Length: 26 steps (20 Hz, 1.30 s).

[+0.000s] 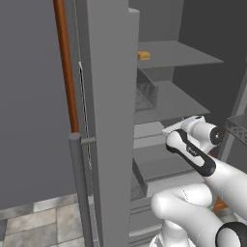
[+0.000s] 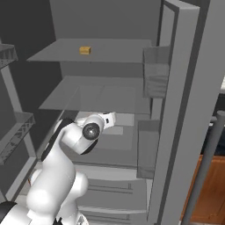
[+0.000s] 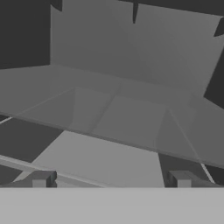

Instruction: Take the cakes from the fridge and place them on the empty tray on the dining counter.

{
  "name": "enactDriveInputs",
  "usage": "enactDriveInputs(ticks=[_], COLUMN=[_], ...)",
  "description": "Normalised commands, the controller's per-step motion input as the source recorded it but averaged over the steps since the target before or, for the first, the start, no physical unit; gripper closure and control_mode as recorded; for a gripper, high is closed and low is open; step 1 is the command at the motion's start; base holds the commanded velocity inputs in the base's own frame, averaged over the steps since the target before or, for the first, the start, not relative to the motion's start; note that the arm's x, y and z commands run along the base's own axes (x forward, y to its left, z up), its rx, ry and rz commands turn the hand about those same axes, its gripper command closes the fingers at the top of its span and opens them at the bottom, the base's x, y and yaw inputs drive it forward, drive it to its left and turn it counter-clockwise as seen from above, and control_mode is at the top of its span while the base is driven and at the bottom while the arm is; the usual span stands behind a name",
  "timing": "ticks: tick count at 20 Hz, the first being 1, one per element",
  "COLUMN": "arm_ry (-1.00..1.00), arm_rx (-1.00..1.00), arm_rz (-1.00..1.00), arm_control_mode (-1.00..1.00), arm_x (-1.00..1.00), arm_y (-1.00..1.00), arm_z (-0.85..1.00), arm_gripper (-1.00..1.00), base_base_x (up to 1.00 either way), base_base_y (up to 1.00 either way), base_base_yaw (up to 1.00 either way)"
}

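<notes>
The grey fridge [image 1: 111, 120] stands open, and my arm reaches in at its middle shelves [image 2: 101, 94]. One of the cakes, a small orange-tan block [image 1: 144, 55] [image 2: 85, 50], sits alone on the upper shelf, well above and behind my hand [image 2: 107, 119]. In the hand view my gripper [image 3: 111, 179] is open, its two dark fingertips [image 3: 43, 178] wide apart with nothing between them, facing a bare glass shelf [image 3: 127, 122]. The tray and the dining counter are out of view.
The open fridge doors [image 2: 189, 101] flank the arm, with door bins [image 2: 154, 72] on the inside and wire racks [image 2: 17, 132] opposite. Vertical bar handles [image 1: 79, 188] [image 2: 206, 167] stand close by. A brown wooden cabinet [image 2: 211, 189] and tiled floor [image 1: 38, 222] lie outside.
</notes>
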Motion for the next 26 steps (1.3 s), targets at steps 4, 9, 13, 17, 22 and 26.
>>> enactDriveInputs(ticks=[4,9,13,17,22,26], arm_ry=[0.0,0.0,0.0,0.0,0.0,0.0], arm_rx=[0.0,0.0,0.0,0.0,0.0,0.0], arm_rz=[0.0,0.0,0.0,0.0,0.0,0.0], arm_control_mode=[1.0,1.0,1.0,1.0,1.0,-1.0], arm_x=[0.0,0.0,0.0,0.0,0.0,0.0], arm_y=[0.0,0.0,0.0,0.0,0.0,0.0], arm_z=[0.0,0.0,0.0,0.0,0.0,0.04], arm_gripper=[-1.0,-1.0,-1.0,-1.0,-1.0,-1.0], base_base_x=[0.67,0.64,0.47,0.05,0.0,0.0], base_base_y=[0.27,0.34,0.19,0.0,0.0,0.0], base_base_yaw=[0.1,0.08,0.01,0.02,0.0,0.0])
